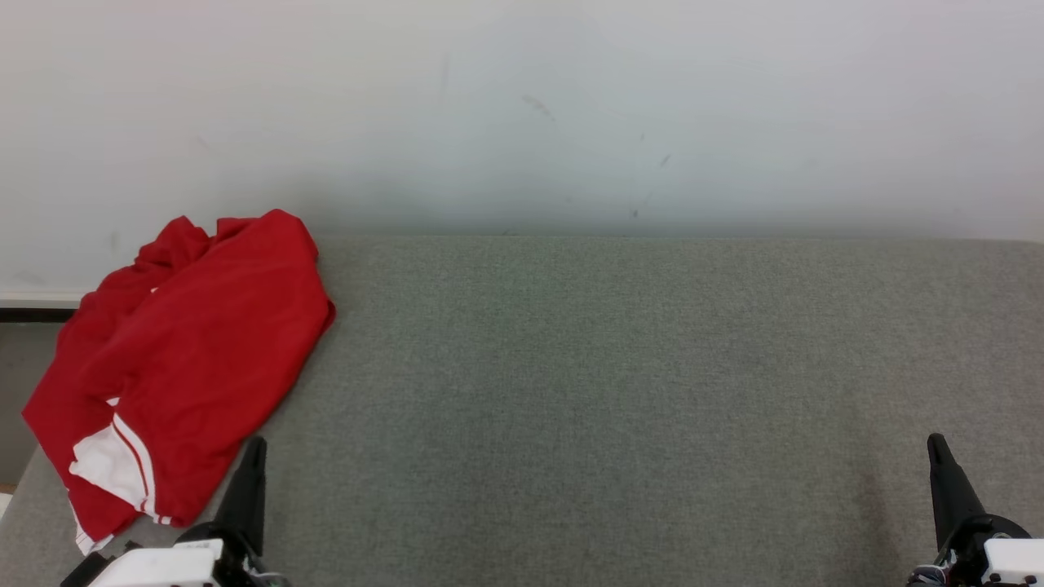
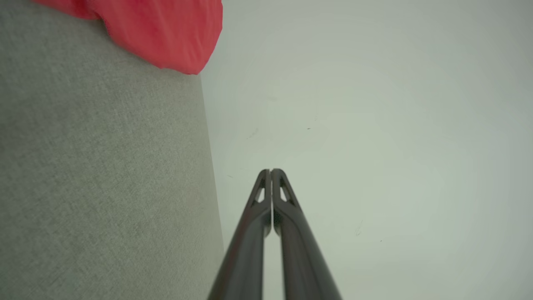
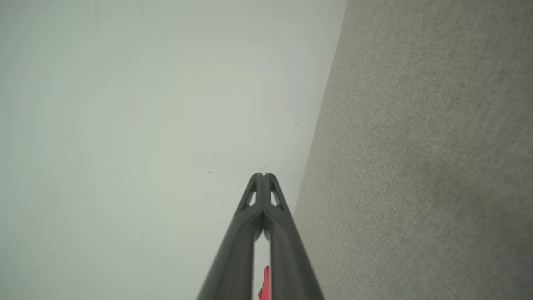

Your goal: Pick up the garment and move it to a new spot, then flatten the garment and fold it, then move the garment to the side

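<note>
Behind, a pale, faintly scuffed wall [image 1: 522, 106]; in front of it, a wide table [image 1: 612, 391] covered in grey cloth. At the table's far left end, a crumpled red garment [image 1: 188, 359] with a white panel and thin red stripes near its lower hem, heaped up, lying across the table's left edge and reaching back to the wall. At lower left in the head view, just beside the garment's lower right hem, the left gripper [image 1: 257, 445]: dark fingers [image 1: 245, 497] pressed together, pointing toward the wall, holding nothing; contact with the cloth impossible to tell. At lower right, well apart from the garment, the right gripper [image 1: 936, 444], likewise closed tight and empty. In the left wrist view, both fingers meeting at the tips, grey table to their left, wall ahead, a lobe of red fabric in the upper left corner. In the right wrist view, fingertips [image 3: 258, 180] touching as well, table to the right, wall to the left, a small sliver of red low down in the slit between the fingers.
</note>
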Robot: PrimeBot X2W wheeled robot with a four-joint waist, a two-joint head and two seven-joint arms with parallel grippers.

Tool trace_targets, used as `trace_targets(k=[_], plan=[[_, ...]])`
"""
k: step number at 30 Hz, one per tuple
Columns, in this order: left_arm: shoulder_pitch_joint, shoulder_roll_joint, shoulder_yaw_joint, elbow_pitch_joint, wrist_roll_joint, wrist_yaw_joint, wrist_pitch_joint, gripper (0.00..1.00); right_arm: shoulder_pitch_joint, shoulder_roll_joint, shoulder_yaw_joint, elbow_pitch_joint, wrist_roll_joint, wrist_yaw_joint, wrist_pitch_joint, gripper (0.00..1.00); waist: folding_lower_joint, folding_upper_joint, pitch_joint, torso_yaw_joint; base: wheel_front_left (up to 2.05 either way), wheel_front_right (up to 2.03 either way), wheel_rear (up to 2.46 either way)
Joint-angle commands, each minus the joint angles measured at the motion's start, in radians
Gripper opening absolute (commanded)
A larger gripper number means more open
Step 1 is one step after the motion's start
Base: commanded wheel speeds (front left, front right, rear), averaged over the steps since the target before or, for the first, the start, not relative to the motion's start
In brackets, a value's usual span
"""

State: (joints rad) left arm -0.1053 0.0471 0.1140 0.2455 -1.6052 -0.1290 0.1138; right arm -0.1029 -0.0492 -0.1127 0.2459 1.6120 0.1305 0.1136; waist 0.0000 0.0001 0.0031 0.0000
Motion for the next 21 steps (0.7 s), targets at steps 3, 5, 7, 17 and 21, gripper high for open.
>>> trace_targets(k=[3,5,7,17,21], plan=[[-0.009,0.007,0.001,-0.001,-0.015,-0.005,0.003,0.0,-0.013,-0.001,-0.004,-0.004,0.002,0.0,0.003,0.0,0.0,-0.0001,0.0,0.0,0.0,0.0,0.0],[-0.009,0.007,0.001,-0.001,-0.015,-0.005,0.003,0.0,-0.013,-0.001,-0.004,-0.004,0.002,0.0,0.003,0.0,0.0,-0.0001,0.0,0.0,0.0,0.0,0.0],[-0.009,0.007,0.001,-0.001,-0.015,-0.005,0.003,0.0,-0.013,-0.001,-0.004,-0.004,0.002,0.0,0.003,0.0,0.0,-0.0001,0.0,0.0,0.0,0.0,0.0],[-0.009,0.007,0.001,-0.001,-0.015,-0.005,0.003,0.0,-0.013,-0.001,-0.004,-0.004,0.002,0.0,0.003,0.0,0.0,-0.0001,0.0,0.0,0.0,0.0,0.0],[-0.009,0.007,0.001,-0.001,-0.015,-0.005,0.003,0.0,-0.013,-0.001,-0.004,-0.004,0.002,0.0,0.003,0.0,0.0,-0.0001,0.0,0.0,0.0,0.0,0.0]])
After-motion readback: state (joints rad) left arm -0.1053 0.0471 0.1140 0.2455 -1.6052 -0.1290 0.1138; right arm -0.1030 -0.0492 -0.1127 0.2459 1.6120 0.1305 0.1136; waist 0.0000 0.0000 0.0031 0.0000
